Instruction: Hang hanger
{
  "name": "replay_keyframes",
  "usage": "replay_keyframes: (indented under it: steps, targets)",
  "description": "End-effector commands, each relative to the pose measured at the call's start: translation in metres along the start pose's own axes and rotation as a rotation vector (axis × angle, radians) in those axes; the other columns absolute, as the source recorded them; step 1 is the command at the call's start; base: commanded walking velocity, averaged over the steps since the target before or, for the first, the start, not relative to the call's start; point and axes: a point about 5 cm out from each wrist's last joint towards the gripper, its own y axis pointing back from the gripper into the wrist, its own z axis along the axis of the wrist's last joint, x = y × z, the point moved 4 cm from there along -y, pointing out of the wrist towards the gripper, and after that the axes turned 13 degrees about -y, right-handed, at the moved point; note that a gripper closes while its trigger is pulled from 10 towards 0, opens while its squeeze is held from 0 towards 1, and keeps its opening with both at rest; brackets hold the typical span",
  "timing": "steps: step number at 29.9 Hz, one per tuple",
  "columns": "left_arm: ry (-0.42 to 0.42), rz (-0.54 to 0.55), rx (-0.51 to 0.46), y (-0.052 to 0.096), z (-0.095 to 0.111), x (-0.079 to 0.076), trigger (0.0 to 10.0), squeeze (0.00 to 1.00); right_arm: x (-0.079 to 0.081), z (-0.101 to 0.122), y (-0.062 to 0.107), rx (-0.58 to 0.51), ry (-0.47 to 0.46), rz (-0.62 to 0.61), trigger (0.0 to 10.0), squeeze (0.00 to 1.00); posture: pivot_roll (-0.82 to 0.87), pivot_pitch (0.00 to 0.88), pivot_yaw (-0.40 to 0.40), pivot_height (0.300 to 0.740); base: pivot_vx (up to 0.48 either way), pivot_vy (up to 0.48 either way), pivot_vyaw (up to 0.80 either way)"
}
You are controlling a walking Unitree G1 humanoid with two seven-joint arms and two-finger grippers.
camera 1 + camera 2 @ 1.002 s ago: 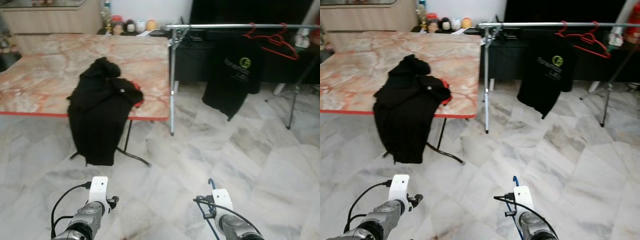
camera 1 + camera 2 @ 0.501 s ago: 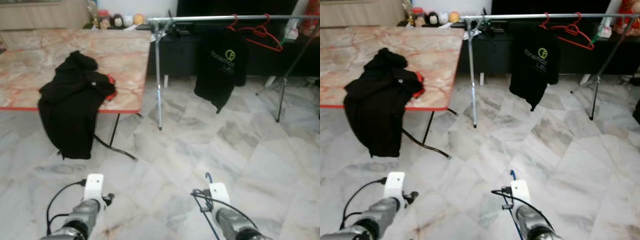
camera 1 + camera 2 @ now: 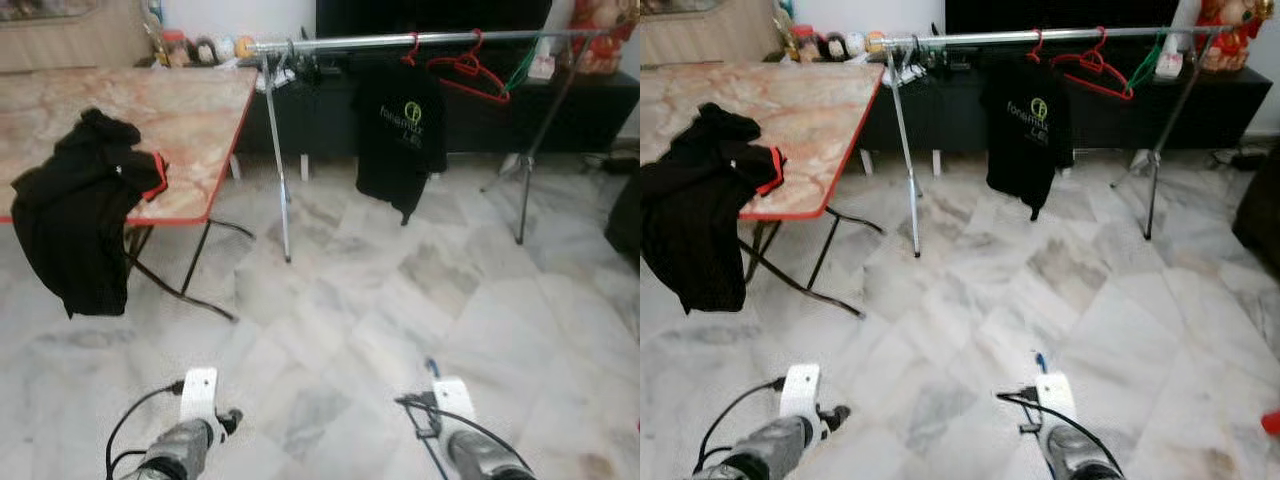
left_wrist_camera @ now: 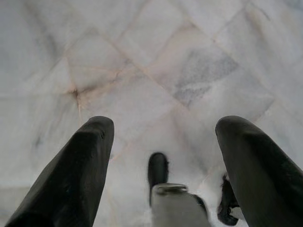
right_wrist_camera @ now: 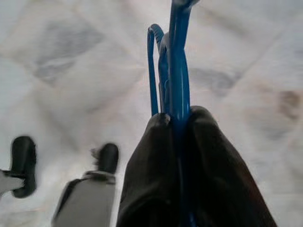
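A blue hanger [image 5: 173, 71] is pinched between the black fingers of my right gripper [image 5: 177, 118], which is shut on it above the marble floor. Its blue hook [image 3: 430, 367] pokes up by my right wrist at the bottom of the left eye view. My left gripper [image 4: 163, 127] hangs low over the floor, open, with nothing between its fingers [image 4: 90, 156]. Across the room stands a silver clothes rail [image 3: 400, 40]. It carries a black T-shirt [image 3: 400, 140], red hangers [image 3: 465, 72] and a green hanger [image 3: 520, 70].
A marble-topped folding table [image 3: 190, 110] stands at the left with black clothing [image 3: 75, 200] draped over its edge. A dark low cabinet [image 3: 480, 110] runs behind the rail. The rail's legs [image 3: 283, 200] rest on the marble floor [image 3: 400, 300].
The whole view has swung to the right: the table has slid toward the left edge and the rail sits nearer the middle. Both arms stay low, and the right still holds the hanger.
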Motion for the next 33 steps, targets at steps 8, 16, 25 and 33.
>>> replay_keyframes:
  steps: [8, 16, 25, 33]
  targets:
    - [-0.281, -0.011, 0.066, 0.0, -0.011, -0.002, 10.0, 0.0, 0.003, 0.01, 0.0, -0.025, 0.021, 0.01, 10.0, 0.0, -0.01, 0.0, -0.036, 0.74, 0.0, 0.0, 0.0]
    - [-0.224, 0.009, 0.051, 0.0, -0.003, -0.004, 10.0, 0.0, 0.0, 0.014, 0.0, -0.035, 0.025, 0.002, 10.0, 0.0, -0.02, 0.0, -0.048, 0.74, 0.0, 0.0, 0.0]
    - [-0.179, 0.029, 0.026, -0.001, 0.007, 0.002, 10.0, 0.0, 0.001, 0.02, 0.001, -0.048, 0.028, 0.007, 10.0, 0.0, -0.01, 0.0, -0.053, 0.74, 0.0, 0.0, 0.0]
    - [-0.109, 0.059, 0.015, 0.0, 0.009, 0.01, 10.0, 0.0, 0.004, 0.021, 0.001, -0.05, 0.023, -0.001, 10.0, 0.0, -0.01, 0.004, -0.056, 0.74, 0.0, 0.0, 0.0]
